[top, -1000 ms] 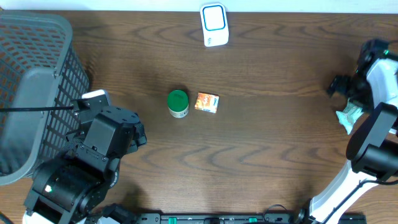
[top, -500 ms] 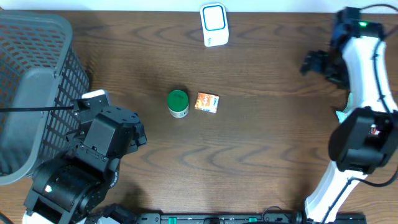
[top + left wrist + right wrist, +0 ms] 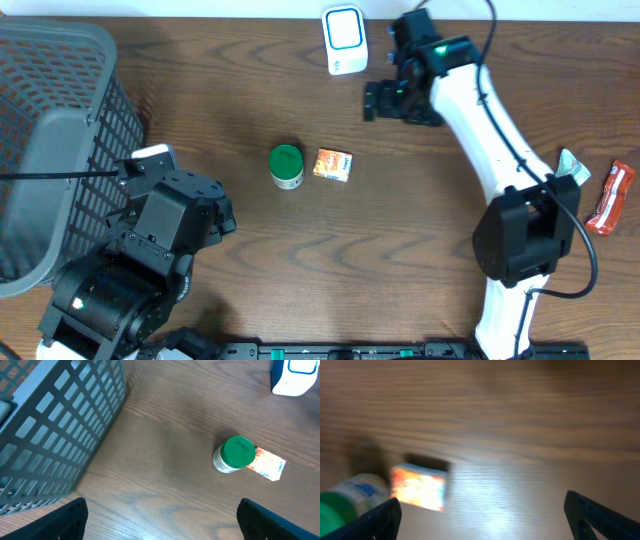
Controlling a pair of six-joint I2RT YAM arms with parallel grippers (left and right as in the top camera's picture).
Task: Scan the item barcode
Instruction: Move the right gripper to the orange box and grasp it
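Right pincer [image 3: 370, 100], jaws apart, near scanner [image 3: 345, 40]

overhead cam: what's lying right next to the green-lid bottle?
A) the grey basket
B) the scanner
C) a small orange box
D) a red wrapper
C: the small orange box lies close beside the green-lid bottle. The scanner stands apart at the far edge, and the red wrapper lies far off to the side.
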